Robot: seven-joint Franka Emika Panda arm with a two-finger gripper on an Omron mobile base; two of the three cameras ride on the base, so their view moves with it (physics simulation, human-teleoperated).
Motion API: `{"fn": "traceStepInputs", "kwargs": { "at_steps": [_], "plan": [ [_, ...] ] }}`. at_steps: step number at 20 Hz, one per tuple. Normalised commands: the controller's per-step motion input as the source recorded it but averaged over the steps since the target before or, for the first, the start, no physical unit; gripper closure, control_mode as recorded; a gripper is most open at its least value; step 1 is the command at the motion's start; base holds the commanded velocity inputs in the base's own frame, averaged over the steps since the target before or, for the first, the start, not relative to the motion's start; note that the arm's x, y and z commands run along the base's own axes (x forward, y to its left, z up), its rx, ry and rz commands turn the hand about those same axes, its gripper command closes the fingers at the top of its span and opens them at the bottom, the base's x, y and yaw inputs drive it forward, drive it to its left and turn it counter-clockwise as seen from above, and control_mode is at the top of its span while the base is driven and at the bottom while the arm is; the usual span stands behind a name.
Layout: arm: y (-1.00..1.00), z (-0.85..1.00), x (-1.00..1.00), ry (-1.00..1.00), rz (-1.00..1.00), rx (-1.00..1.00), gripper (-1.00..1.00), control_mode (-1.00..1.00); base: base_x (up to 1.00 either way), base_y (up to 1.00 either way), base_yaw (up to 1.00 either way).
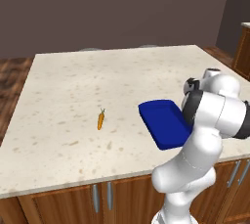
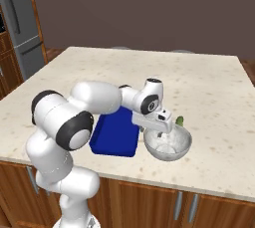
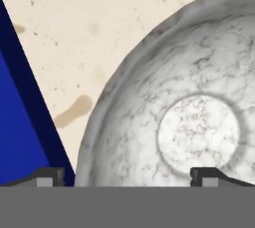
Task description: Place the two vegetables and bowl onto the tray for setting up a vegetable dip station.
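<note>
1. Hovering low over the bowl (image 2: 168, 143), the claw (image 2: 160, 131) has its jaws spread wide with nothing between them; in the hand view one fingertip (image 3: 47, 176) sits outside the bowl's near rim, towards the tray, and the other over the inside of the bowl.

2. Taking the tray (image 2: 115, 132) as landmark: the bowl stands on the surface (image 2: 209, 92) just beside the tray's right edge, close but apart, with a strip of pale stone showing between them in the hand view.

3. A dark green vegetable (image 2: 180, 120) peeps out behind the bowl's far rim, on the side away from the tray (too little of it shows to say whether it touches the bowl).

4. The carrot (image 1: 100, 120) lies on the surface well to the left of the tray, alone, its green top pointing away from the robot.

5. The tray itself is bare, so by my reading none of the three placements is done yet; the step in hand looks like the pickup of the bowl by its rim.

6. The next move calls for lowering the jaws so they straddle the near wall, shutting on it, then lifting and carrying the bowl the short way over the tray's low rim. A thin curved wall could slip or tip the bowl, so a square bite matters.
</note>
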Motion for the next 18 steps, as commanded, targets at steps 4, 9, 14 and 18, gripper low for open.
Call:
{"fn": "traceStepInputs", "kwargs": {
  "at_steps": [4, 9, 14, 18],
  "plan": [
    [-0.04, -0.09, 0.13, 0.07, 0.02, 0.00, -1.00, -1.00, 0.00, 0.00, 0.00],
    [-0.03, -0.10, 0.13, 0.09, 0.01, 0.00, -1.00, -1.00, 0.00, 0.00, 0.00],
    [-0.03, -0.14, 0.10, 0.08, 0.00, 0.02, -1.00, -1.00, 0.00, 0.00, 0.00],
    [-0.02, -0.13, 0.11, 0.12, 0.00, 0.02, 1.00, -1.00, 0.00, 0.00, 0.00]
  ]
}}
